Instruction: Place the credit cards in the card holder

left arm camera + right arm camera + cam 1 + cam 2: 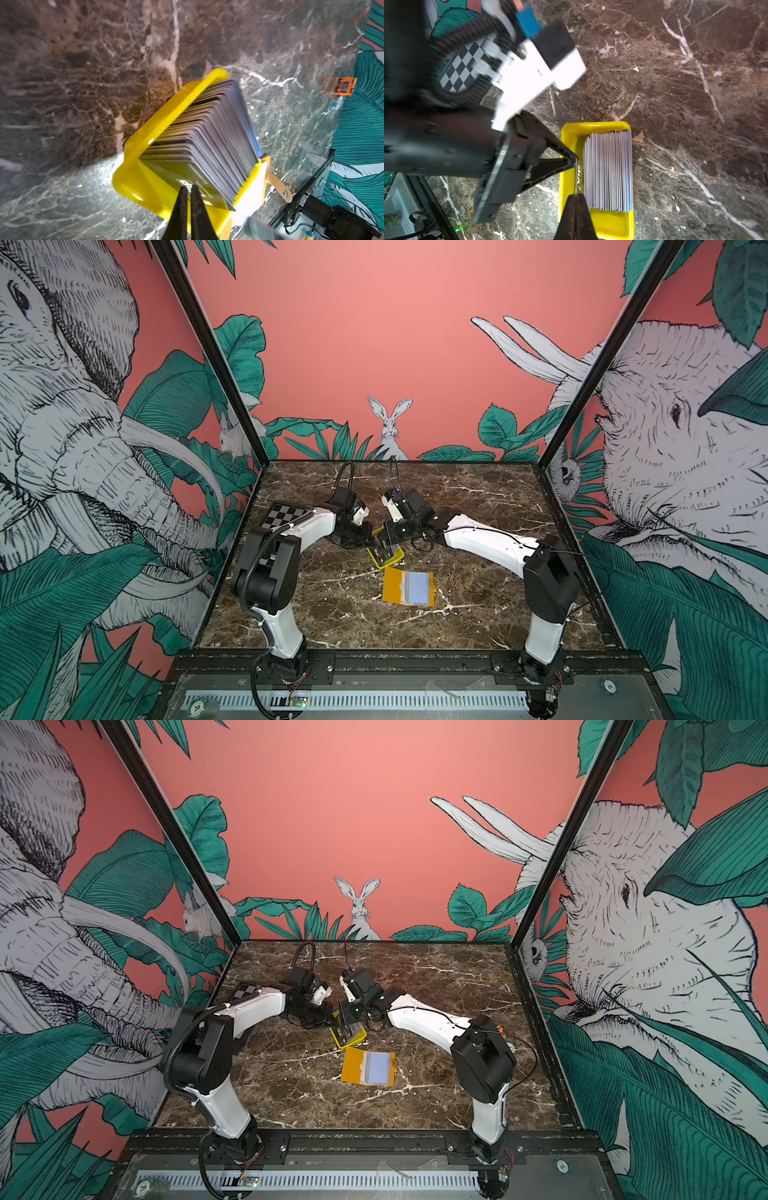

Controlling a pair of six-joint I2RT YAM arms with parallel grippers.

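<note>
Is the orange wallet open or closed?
Open. The card holder lies spread flat on the table, its clear sleeve facing up.

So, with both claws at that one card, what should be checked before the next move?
1. Right gripper shut on the front card: ok.
2. Left gripper free of that card: cannot tell; its tips sit at the card's other end, a thin gap between them.
3. Only one card parted from the stack in the yellow tray: ok, it looks single.
4. Card holder lying open, clear sleeve up: ok.
5. Nothing lying between tray and holder: ok.
</note>
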